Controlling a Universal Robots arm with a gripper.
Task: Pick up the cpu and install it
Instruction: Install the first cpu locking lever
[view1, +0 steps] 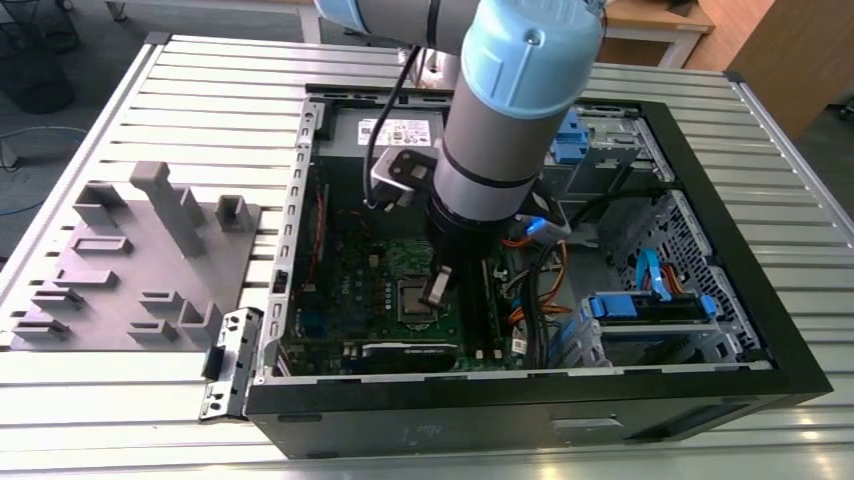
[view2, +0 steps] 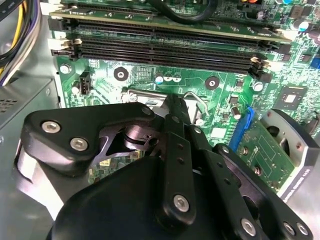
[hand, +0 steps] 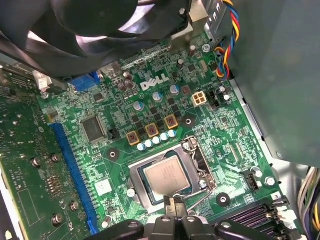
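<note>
Exterior view: one arm reaching down into an open computer case (view1: 747, 330) that lies on a slatted metal table (view1: 200, 100), the gripper (view1: 437, 290) low over the motherboard (view1: 360, 270). A grey moulded tray (view1: 134, 260) sits on the table, close beside the case at the exterior view's left. First wrist view: the cpu (hand: 167, 176), silvery-grey top up, lies flat inside the socket (hand: 172, 180), the metal frame around it and a wire lever (hand: 200, 199) running beside one edge. The gripper (hand: 176, 206) is just beside the socket's near edge, fingertips drawn close together with nothing between them; whether they touch the frame or lever cannot be told. Second wrist view: the gripper's black linkage (view2: 177, 150) covers most of the socket, with the memory slots (view2: 165, 47) beyond. Progress, as a judgement: the chip appears already placed, so the pick and set-down look done; whether the frame is latched cannot be told. Room: tight. Case walls, a cable bundle (view1: 541, 290) and a fan (hand: 100, 25) crowd the board; the clearest way out looks to be straight up.
</note>
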